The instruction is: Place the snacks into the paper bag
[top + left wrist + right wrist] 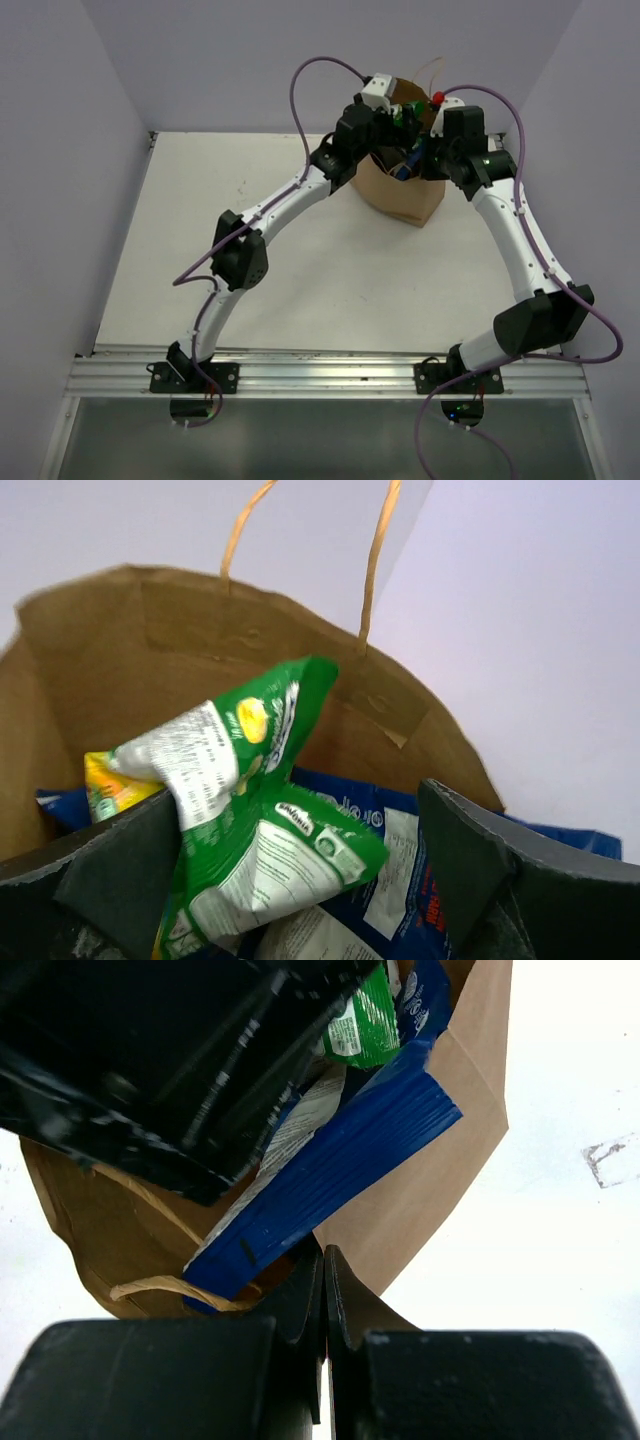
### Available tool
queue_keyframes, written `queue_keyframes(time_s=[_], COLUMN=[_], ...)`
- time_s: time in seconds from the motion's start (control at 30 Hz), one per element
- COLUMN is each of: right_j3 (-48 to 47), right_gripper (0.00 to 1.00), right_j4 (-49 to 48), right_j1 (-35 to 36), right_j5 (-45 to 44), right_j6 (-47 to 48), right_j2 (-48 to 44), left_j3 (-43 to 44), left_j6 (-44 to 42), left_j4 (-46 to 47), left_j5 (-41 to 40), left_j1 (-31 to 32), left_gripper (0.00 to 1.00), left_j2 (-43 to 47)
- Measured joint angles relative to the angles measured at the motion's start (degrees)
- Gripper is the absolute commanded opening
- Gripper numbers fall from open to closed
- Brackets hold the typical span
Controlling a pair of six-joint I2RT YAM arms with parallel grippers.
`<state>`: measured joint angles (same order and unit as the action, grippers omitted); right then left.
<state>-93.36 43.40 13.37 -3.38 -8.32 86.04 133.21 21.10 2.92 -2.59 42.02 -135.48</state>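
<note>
The brown paper bag [400, 195] stands at the far right of the table, with both grippers at its mouth. My left gripper [392, 112] is open inside the mouth [290, 880]. A crumpled green packet [270, 810] lies loose between its wide-apart fingers [470, 860], leaning on the left one. Blue-white packets [410, 880] lie under it in the bag [90, 650]. My right gripper [428, 150] is shut [325, 1260] on the bag's rim [440, 1180]. A blue packet [330, 1180] sticks out over that rim. Purple and red packets are hidden.
The bag's twisted handles [375, 570] stand up at its far rim, and one loop [150, 1288] hangs by my right fingers. The left arm's black wrist [170, 1050] fills the upper left of the right wrist view. The white table [300, 290] ends at side walls.
</note>
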Motion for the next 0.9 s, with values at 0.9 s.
queue_keyframes(time_s=[0.9], right_j3=[-0.31], right_gripper=[0.0], right_j4=[-0.07], right_j1=[0.04], right_j5=[0.15], right_j6=[0.0], right_j2=[0.9], left_j3=[-0.35], left_j6=[-5.2], left_j4=[-22.47], left_j5=[-9.6], left_j1=[-4.07], left_gripper=[0.97], left_j2=[8.66])
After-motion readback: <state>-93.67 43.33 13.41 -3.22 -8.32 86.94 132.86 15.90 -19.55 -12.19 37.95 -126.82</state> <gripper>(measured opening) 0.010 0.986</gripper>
